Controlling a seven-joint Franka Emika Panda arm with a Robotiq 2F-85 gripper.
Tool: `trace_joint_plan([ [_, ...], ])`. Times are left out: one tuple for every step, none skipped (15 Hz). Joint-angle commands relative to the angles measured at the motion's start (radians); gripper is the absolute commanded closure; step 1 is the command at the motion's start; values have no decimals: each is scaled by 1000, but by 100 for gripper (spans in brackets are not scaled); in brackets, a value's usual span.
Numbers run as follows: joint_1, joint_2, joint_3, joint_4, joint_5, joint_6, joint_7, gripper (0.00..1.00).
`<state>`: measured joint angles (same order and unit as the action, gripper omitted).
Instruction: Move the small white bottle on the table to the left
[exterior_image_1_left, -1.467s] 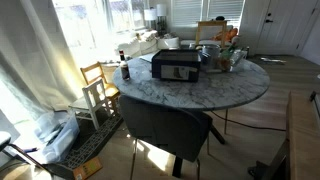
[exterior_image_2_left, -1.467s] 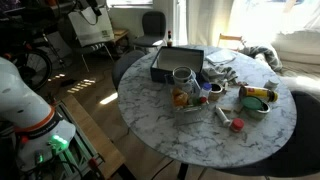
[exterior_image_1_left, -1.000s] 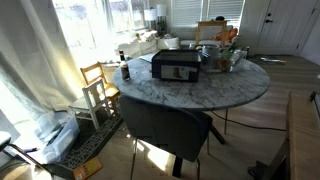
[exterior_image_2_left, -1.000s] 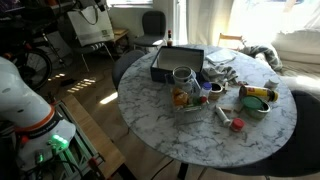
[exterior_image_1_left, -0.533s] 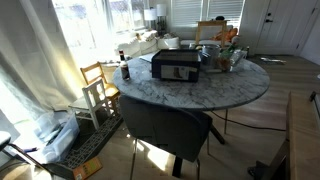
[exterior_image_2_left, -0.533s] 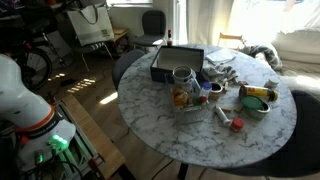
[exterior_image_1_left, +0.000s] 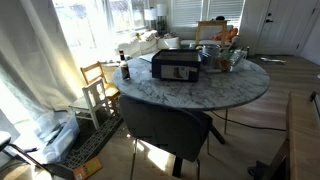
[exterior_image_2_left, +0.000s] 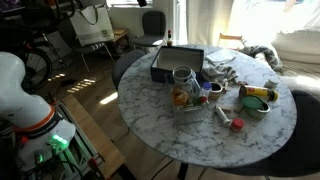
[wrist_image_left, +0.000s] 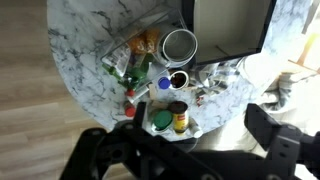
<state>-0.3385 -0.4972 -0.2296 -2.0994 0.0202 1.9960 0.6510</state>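
Observation:
The small white bottle (exterior_image_2_left: 222, 113) lies on its side on the round marble table (exterior_image_2_left: 200, 140), next to a red cap (exterior_image_2_left: 237, 125). In the wrist view the bottle (wrist_image_left: 140, 108) shows small, left of a dark-filled cup (wrist_image_left: 178, 80). My gripper (wrist_image_left: 185, 150) hangs high above the table's edge, open and empty, its two black fingers wide apart at the bottom of the wrist view. It is far from the bottle. In an exterior view the table (exterior_image_1_left: 200, 95) shows, but the bottle is hidden behind the black box (exterior_image_1_left: 176, 66).
The black box (exterior_image_2_left: 177, 62), a glass jar (exterior_image_2_left: 183, 78), oranges (exterior_image_2_left: 180, 97), a blue cap (exterior_image_2_left: 218, 88) and a bowl with a yellow can (exterior_image_2_left: 260, 97) crowd the table's middle. A dark bottle (exterior_image_1_left: 125, 70) stands near its edge. A wooden chair (exterior_image_1_left: 98, 85) stands beside it.
The white arm link at the left edge of an exterior view has shifted slightly. Nothing on the table has moved.

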Motion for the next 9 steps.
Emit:
trace_joint_plan([
  [-67, 107, -81, 43, 67, 30, 28, 0],
  [-80, 140, -101, 54, 84, 49, 41, 0],
  [-92, 173, -119, 61, 102, 74, 54, 0],
  [-97, 200, -128, 72, 125, 87, 79, 0],
  [-95, 120, -107, 27, 83, 64, 29, 0],
  [-99, 148, -119, 36, 94, 77, 40, 0],
  [-100, 170, -124, 44, 101, 85, 47, 0],
  [-100, 184, -126, 53, 104, 87, 54, 0],
  [-98, 193, -125, 60, 106, 87, 59, 0],
])
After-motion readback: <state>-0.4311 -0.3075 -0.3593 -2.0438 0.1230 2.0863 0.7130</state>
